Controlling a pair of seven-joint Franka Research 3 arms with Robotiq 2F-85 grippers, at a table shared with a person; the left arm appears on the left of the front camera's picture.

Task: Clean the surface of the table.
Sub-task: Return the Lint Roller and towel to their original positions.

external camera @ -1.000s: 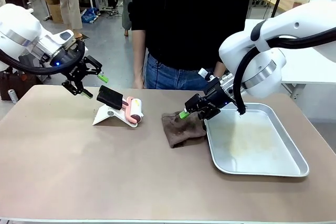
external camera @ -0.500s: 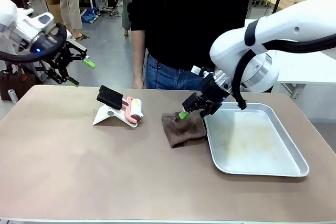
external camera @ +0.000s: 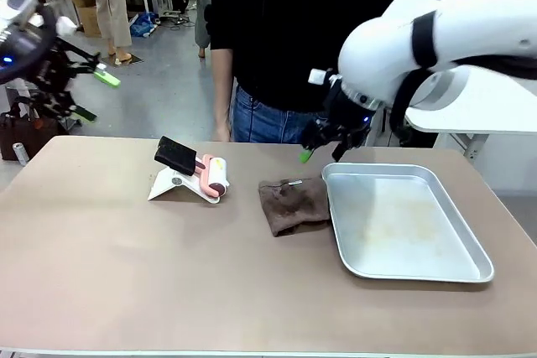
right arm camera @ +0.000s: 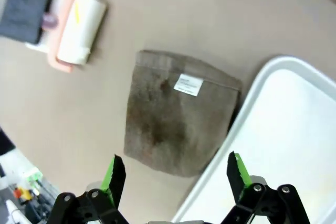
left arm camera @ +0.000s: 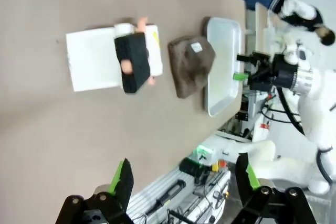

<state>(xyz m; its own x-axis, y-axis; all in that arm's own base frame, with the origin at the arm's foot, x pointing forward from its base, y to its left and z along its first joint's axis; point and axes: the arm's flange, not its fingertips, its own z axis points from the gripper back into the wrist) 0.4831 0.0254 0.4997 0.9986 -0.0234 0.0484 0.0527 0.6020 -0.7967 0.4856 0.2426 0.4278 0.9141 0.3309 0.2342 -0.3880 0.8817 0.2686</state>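
You are looking across the table [external camera: 126,282], whose tan-brown top spans the whole front view from the near edge to the person [external camera: 294,39] standing at the far side.

Left gripper [external camera: 88,94]: raised above and beyond the table's far left corner. Its fingers are spread fully apart and hold nothing. In the left wrist view the two green pads [left arm camera: 118,174] stand wide apart with mostly the floor and equipment past the table's edge showing between them.

Right gripper [external camera: 323,150]: lifted above the far edge of the table, just beyond the far left corner of the metal tray [external camera: 470,270]. In the right wrist view the fingers [right arm camera: 113,174] are spread wide and empty, with the cloth below them.

Items on the table:
- A brown cloth [external camera: 289,205] lies flat near the middle, its right edge touching the left rim of the tray. A white label shows on it in the right wrist view.
- A pink-handled lint roller [external camera: 211,175] rests on a white sheet [external camera: 164,186] left of the cloth, well apart from it.
- A black sponge block [external camera: 174,155] lies on the same sheet, touching the roller's left side.

The tray sits on the right half of the table.
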